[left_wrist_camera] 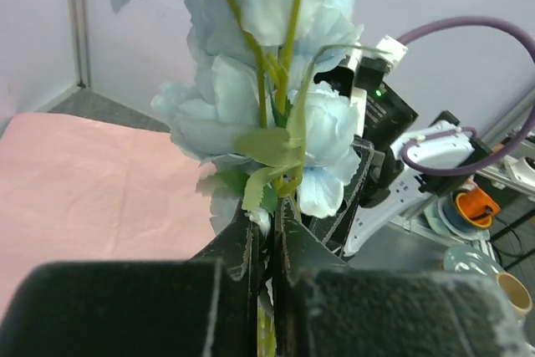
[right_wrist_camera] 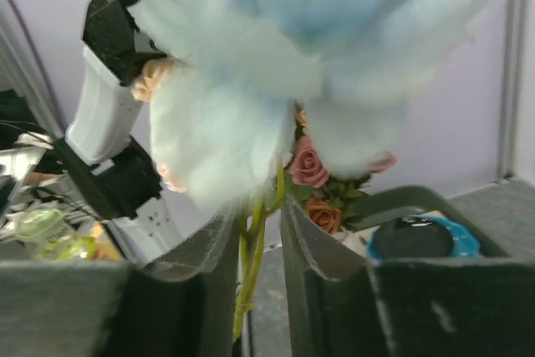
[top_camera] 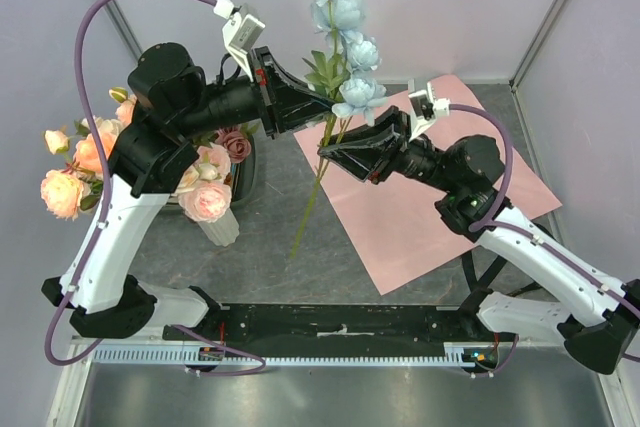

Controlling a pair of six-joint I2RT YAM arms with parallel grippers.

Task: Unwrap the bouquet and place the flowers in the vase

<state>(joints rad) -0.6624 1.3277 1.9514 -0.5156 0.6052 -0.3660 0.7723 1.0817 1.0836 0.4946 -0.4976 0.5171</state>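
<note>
A light blue flower (top_camera: 345, 57) on a long green stem (top_camera: 310, 207) hangs upright in the air above the middle of the table. My left gripper (top_camera: 318, 107) is shut on the stem just under the blooms (left_wrist_camera: 251, 98), its jaws pinching the stem (left_wrist_camera: 269, 211). My right gripper (top_camera: 330, 152) is a little lower on the same stem; in its wrist view it stands open (right_wrist_camera: 259, 219), and the stem (right_wrist_camera: 251, 273) runs loose through the gap. The white ribbed vase (top_camera: 222, 229) at the left holds peach and pink roses (top_camera: 205, 197). The pink paper sheet (top_camera: 440, 197) lies flat.
My left arm (top_camera: 150, 157) reaches over the vase and its roses. A dark container (top_camera: 246, 175) stands behind the vase. Enclosure walls close off the back and both sides. The black rail (top_camera: 340, 325) with both arm bases runs along the near edge.
</note>
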